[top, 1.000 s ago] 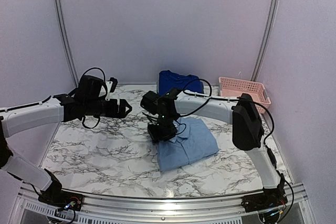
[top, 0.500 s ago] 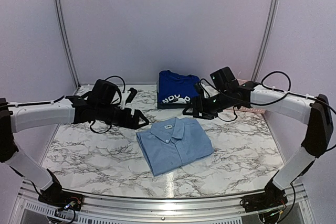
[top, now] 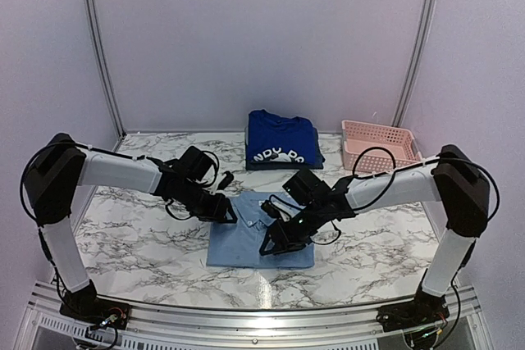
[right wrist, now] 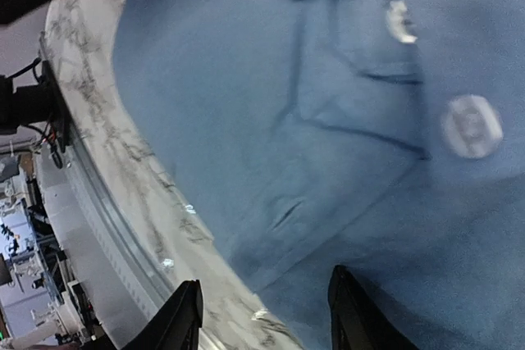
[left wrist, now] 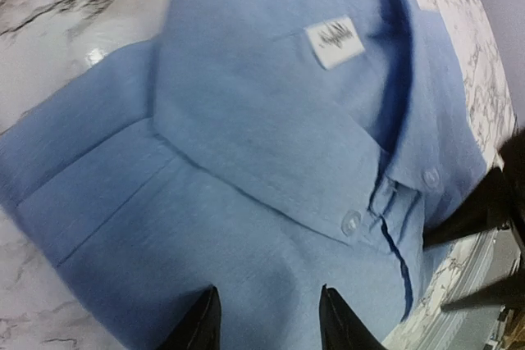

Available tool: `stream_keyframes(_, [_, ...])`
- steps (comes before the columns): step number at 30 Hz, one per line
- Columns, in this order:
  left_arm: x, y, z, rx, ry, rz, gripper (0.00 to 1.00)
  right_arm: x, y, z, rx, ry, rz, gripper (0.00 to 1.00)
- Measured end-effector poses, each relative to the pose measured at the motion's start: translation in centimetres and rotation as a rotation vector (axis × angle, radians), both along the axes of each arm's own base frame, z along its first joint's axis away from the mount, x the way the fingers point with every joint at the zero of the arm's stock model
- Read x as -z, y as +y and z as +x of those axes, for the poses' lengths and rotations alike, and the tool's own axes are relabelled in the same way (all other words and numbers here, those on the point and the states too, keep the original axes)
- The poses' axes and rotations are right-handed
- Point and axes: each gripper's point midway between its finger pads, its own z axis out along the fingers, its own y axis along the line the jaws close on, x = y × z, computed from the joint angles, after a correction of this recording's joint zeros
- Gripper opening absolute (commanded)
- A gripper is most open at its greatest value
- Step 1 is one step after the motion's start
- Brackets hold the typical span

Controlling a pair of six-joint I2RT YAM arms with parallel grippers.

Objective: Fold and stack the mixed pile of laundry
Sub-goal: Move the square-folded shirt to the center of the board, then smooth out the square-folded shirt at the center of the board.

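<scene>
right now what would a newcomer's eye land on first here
The folded light-blue collared shirt at the middle of the marble table, with the left claw and right claw close over it, jaws apart. Behind it lies a folded royal-blue T-shirt with white lettering, and a pink basket stands at the back right.

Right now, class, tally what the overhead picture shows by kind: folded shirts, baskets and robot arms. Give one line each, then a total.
Folded shirts: 2 (light-blue collared shirt, royal-blue T-shirt)
Baskets: 1 (pink basket)
Robot arms: 2 (left arm, right arm)
Total: 5
</scene>
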Motion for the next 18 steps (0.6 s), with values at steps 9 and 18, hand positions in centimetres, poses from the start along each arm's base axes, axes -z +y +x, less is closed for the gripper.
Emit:
stream_keyframes(9, [-2.2, 5.7, 2.6, -0.133, -0.001, -0.041, 0.43, -10.1, -2.4, 3.4, 0.12, -0.17, 0.187, 0.47])
stream_keyframes(18, [-2.5, 5.8, 4.6, -0.156, 0.003, -0.059, 0.45, -6.6, -10.7, 8.3, 0.379, -0.196, 0.016, 0.47])
